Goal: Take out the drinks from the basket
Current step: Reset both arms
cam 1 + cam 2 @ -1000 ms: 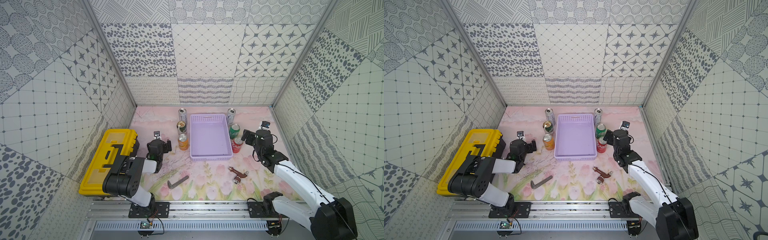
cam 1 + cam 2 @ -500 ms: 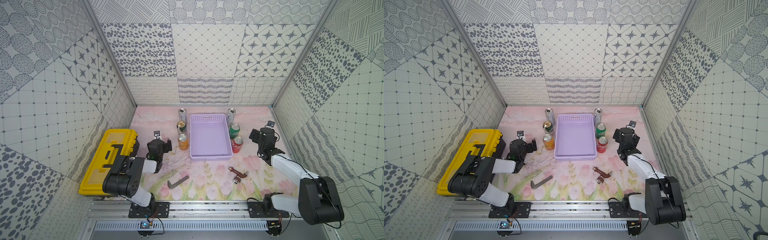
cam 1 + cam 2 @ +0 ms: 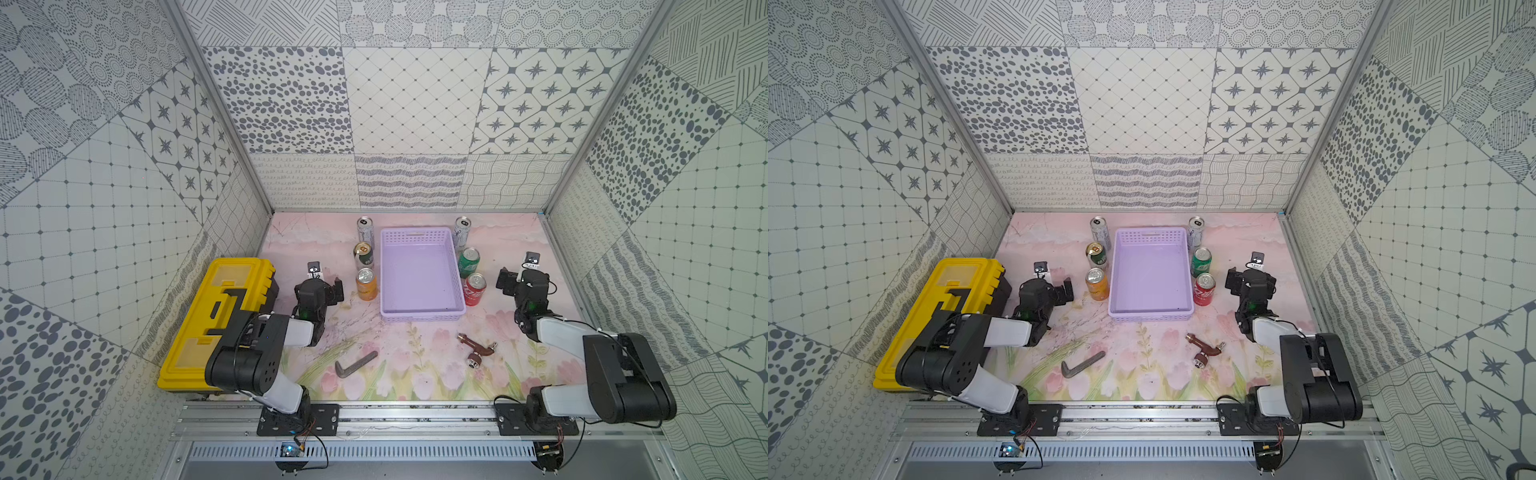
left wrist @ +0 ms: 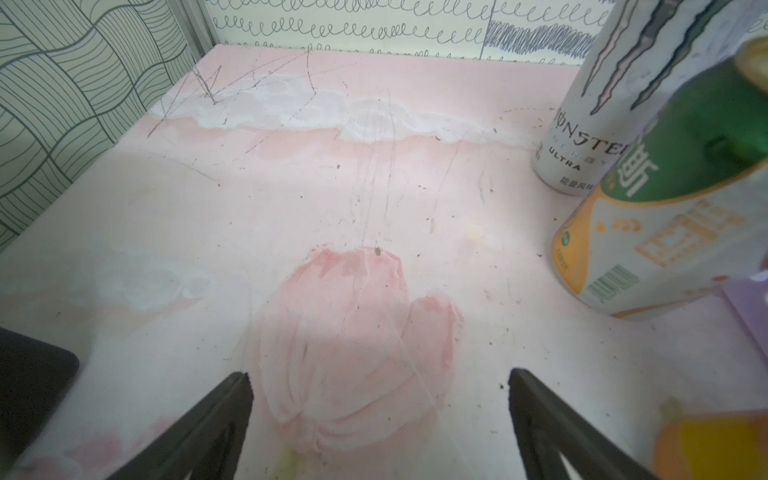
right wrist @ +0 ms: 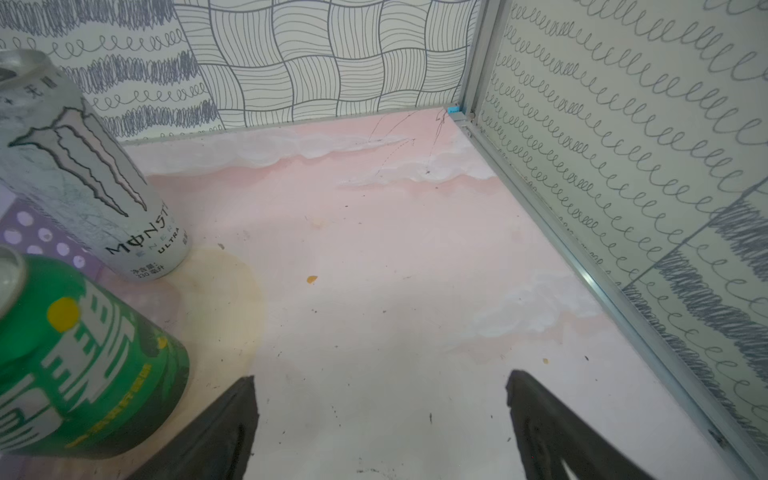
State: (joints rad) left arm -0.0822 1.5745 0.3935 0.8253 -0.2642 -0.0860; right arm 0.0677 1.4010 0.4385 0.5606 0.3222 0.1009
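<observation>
Top views, both: basket [image 3: 419,278] empty, six cans [image 3: 366,284] upright beside it on table [image 3: 415,365]. Left pincer [image 4: 379,374], right pincer [image 5: 380,378] open, empty. Judgement: job looks done; retreat wide of cans.

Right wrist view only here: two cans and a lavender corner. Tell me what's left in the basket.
Observer: Nothing. The basket is empty in both top views.
Operator: Name whatever stands nearer the robot than my green can.
Observer: A red can, upright on the table beside the basket's wall.
Operator: Report the left claw.
Observer: The left claw is open and holds nothing. It is low over the table near the orange can.
</observation>
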